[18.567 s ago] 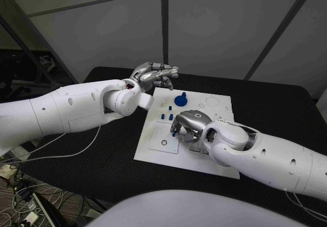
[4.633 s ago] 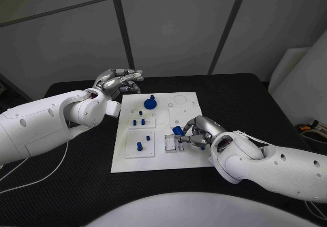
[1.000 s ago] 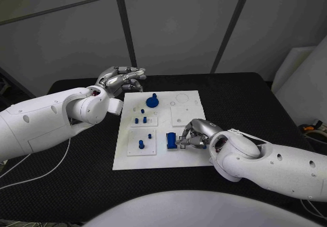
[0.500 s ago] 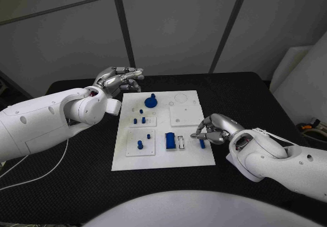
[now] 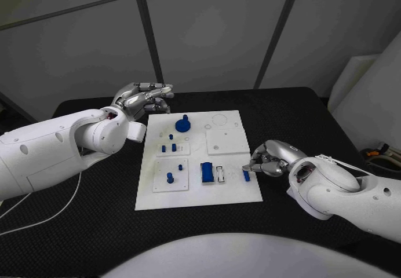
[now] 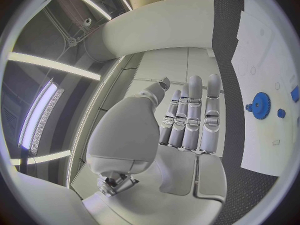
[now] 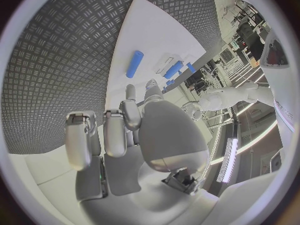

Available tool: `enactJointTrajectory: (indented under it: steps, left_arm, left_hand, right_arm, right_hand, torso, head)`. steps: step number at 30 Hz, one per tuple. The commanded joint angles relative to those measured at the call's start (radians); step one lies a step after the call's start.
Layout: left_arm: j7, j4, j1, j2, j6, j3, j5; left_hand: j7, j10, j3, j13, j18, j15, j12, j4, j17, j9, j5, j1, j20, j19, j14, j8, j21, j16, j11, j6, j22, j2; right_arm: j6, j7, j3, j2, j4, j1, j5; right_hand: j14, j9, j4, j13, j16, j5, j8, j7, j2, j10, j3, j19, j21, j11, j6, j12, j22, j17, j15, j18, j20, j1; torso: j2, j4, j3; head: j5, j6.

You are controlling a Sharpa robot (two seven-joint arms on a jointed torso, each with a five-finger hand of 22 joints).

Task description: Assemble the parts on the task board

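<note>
Head view: the white task board (image 5: 234, 194) lies mid-table. A blue block (image 5: 206, 172) stands on it beside a slim blue bar (image 5: 247, 175) near its right edge; a blue gear (image 5: 183, 123) sits at its far end. The right hand (image 5: 272, 158) hovers just off that edge, fingers curled, apparently empty. The left hand (image 5: 140, 96) hangs beyond the far left corner, fingers nearly straight.

Left wrist view: the left hand's fingers (image 6: 189, 116) lie together, holding nothing.

Right wrist view: the right hand's fingers (image 7: 112, 130) grasp nothing; the bar (image 7: 134, 63) lies apart.
</note>
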Motion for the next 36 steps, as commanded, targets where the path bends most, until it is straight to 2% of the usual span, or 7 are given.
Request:
enactJointTrajectory:
  steps: [1,7,13,17,22,32,36]
  left_arm:
    - [0.005,0.002,0.001,0.000,0.013,0.001,0.000]
    - [0.005,0.003,0.001,-0.002,0.013,0.001,0.000]
    - [0.006,0.003,0.001,-0.001,0.013,0.001,0.000]
    - [0.006,0.003,0.001,-0.001,0.014,0.001,0.000]
    - [0.006,0.002,0.001,-0.001,0.014,0.001,0.000]
    - [0.007,0.002,0.001,-0.001,0.012,0.001,0.000]
    - [0.007,0.002,0.001,0.000,0.012,0.001,0.000]
  left_hand:
    - [0.003,-0.007,-0.006,0.001,0.048,0.005,0.005,-0.001,-0.001,0.000,0.000,-0.006,0.002,0.007,-0.004,0.006,-0.006,0.000,0.002,-0.005,-0.001,0.005]
    - [0.003,-0.007,-0.006,0.001,0.048,0.005,0.005,-0.001,-0.001,0.000,0.000,-0.006,0.002,0.007,-0.004,0.006,-0.006,0.000,0.002,-0.005,-0.001,0.005]
    - [0.003,-0.007,-0.006,0.001,0.048,0.005,0.005,-0.001,-0.001,0.000,0.000,-0.006,0.002,0.007,-0.004,0.006,-0.006,0.000,0.002,-0.005,-0.001,0.005]
    - [0.003,-0.007,-0.006,0.001,0.048,0.005,0.005,-0.001,-0.001,0.000,0.000,-0.006,0.002,0.007,-0.004,0.006,-0.006,0.000,0.002,-0.005,-0.001,0.005]
    - [0.003,-0.010,-0.008,0.001,0.048,0.005,0.008,-0.001,-0.004,0.000,0.000,-0.004,0.002,0.007,-0.005,0.007,-0.008,0.002,0.002,-0.006,-0.003,0.006]
    - [0.003,-0.010,-0.008,0.001,0.048,0.005,0.008,-0.001,-0.004,0.000,0.000,-0.004,0.002,0.007,-0.005,0.007,-0.008,0.002,0.002,-0.006,-0.003,0.006]
    - [0.003,-0.010,-0.008,0.001,0.048,0.005,0.008,-0.001,-0.004,0.000,0.000,-0.004,0.002,0.007,-0.005,0.007,-0.008,0.002,0.002,-0.006,-0.003,0.006]
  right_arm:
    - [0.069,-0.040,0.000,0.007,-0.007,0.000,-0.049]
    - [0.106,-0.059,0.000,0.021,-0.021,-0.001,-0.065]
    - [0.113,-0.066,-0.001,0.039,-0.032,-0.002,-0.069]
    - [0.126,-0.075,-0.001,0.049,-0.043,-0.005,-0.069]
    - [0.149,-0.084,-0.002,0.057,-0.048,-0.018,-0.070]
    - [0.200,-0.109,-0.002,0.078,-0.057,-0.041,-0.104]
    - [0.210,-0.119,-0.002,0.087,-0.062,-0.044,-0.134]
  right_hand:
    - [0.055,-0.002,0.006,-0.002,-0.006,0.007,-0.006,0.004,-0.012,-0.002,-0.003,0.105,0.003,0.009,0.003,-0.005,0.263,-0.001,0.007,-0.008,0.005,-0.001]
    - [0.054,-0.002,0.006,-0.003,-0.007,0.011,-0.009,0.004,-0.017,-0.003,-0.004,0.105,0.003,0.009,0.006,-0.007,0.263,-0.003,0.007,-0.008,0.006,-0.001]
    - [0.055,-0.002,0.007,-0.002,-0.006,0.011,-0.010,0.004,-0.018,-0.003,-0.005,0.105,0.003,0.009,0.006,-0.007,0.263,-0.001,0.007,-0.008,0.006,-0.001]
    - [0.055,-0.003,0.004,-0.001,-0.005,0.015,-0.014,0.004,-0.020,-0.002,-0.003,0.105,0.003,0.009,0.009,-0.006,0.263,0.001,0.007,-0.008,0.006,0.006]
    - [0.056,-0.005,-0.004,0.001,-0.003,0.019,-0.020,0.002,-0.019,-0.002,0.005,0.105,0.003,0.008,0.017,-0.004,0.263,0.005,0.006,-0.008,0.006,0.024]
    - [0.057,-0.007,-0.017,0.000,-0.002,0.021,-0.031,0.002,-0.021,-0.005,0.012,0.105,0.003,0.007,0.022,-0.009,0.263,0.009,0.006,-0.008,0.006,0.049]
    - [0.057,-0.009,-0.029,-0.001,-0.002,0.023,-0.039,0.002,-0.014,-0.008,0.024,0.105,0.003,0.007,0.024,-0.011,0.263,0.011,0.006,-0.008,0.005,0.072]
  torso:
    - [0.001,0.0014,0.0004]
    - [-0.001,0.0025,-0.0015]
    - [0.000,0.0012,0.0010]
    - [-0.001,0.0028,-0.0005]
    - [0.000,0.0007,0.0004]
    - [-0.001,0.0019,-0.0003]
    - [-0.002,0.0029,-0.0005]
  head:
    - [-0.002,0.000]
    - [-0.004,0.000]
    - [-0.002,0.000]
    - [-0.003,0.000]
    - [-0.002,0.000]
    - [-0.002,0.000]
    - [-0.002,0.000]
